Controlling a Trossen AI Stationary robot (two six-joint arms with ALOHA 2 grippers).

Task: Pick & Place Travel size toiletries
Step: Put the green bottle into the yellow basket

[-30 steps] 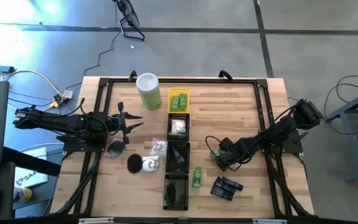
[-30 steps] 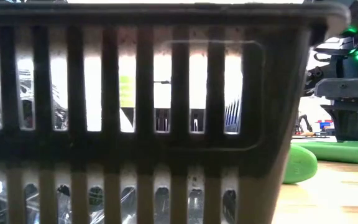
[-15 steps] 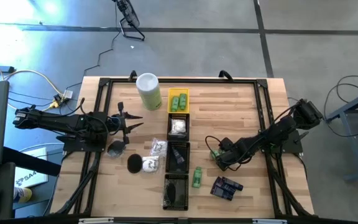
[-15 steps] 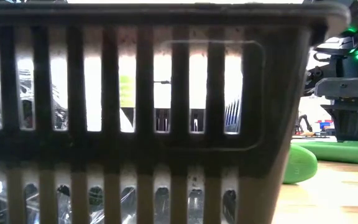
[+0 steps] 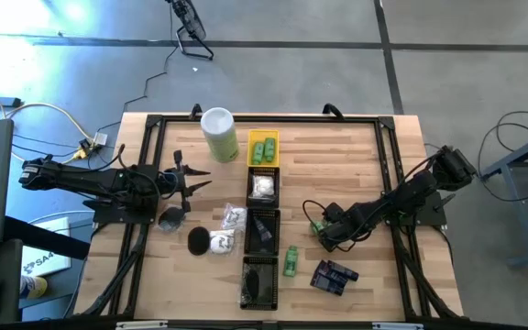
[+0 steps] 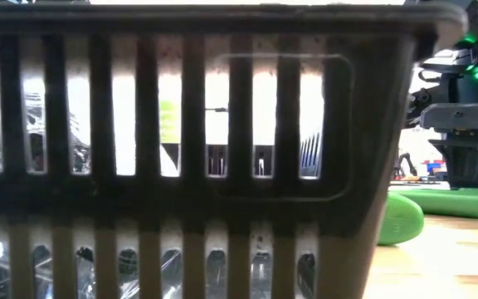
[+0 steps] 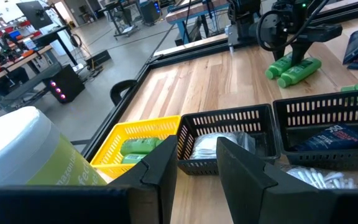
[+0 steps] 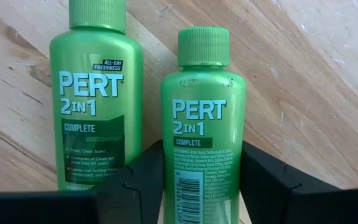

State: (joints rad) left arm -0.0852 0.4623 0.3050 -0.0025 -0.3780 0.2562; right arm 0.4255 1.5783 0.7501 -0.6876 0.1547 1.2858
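1. Green bottle [image 8: 202, 130] lies flat on the wooden table [image 8: 303, 81] directly between the right gripper's [image 8: 199, 180] two dark fingers [image 8: 143, 183], cap pointing away from the wrist. Each finger sits just beside the bottle's lower body; firm contact cannot be confirmed, and the bottle rests on the wood.
2. Second green bottle [image 8: 98, 93] lies parallel, just outside one finger, near the first but apart.
3. Both bottles: glossy plastic, rounded shoulders, ribbed screw caps, white "PERT 2 in 1" print. Table: pale planks, visible grain.
4. High view: right gripper [image 5: 322, 230] low over the table beside the row of slotted trays [image 5: 262, 226].
5. Left gripper [image 5: 193, 180] hovers well apart near the pale-green canister [image 5: 219, 134], fingers [image 7: 241, 177] narrowly parted, holding nothing.
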